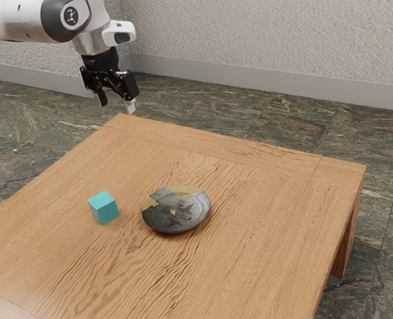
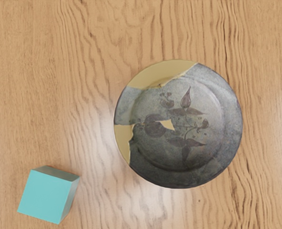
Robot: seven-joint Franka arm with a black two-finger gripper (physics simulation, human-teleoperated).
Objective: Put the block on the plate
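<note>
Identify the wooden table (image 1: 269,226), directly beneath the plate (image 2: 229,129). Trace the arm (image 1: 30,21) in from the exterior view's left, above the level of the plate. Treat the plate as the sole container: face up, painted with flowers and leaves, no block on it. Caution: expect sliding or tipping from pressure on one edge. Locate the gripper (image 1: 117,104), raised well apart from the plate; read jaws as released, parted, with nothing between them. Caution: expect a knocked plate from descending too far toward its side. Find the teal block (image 1: 103,208) on the table, near the plate on the exterior view's left, not touching. Caution: expect a twisted or slipping grip from closing across corners instead of flat faces. Expect a tilted or fallen block from release over the rim.
</note>
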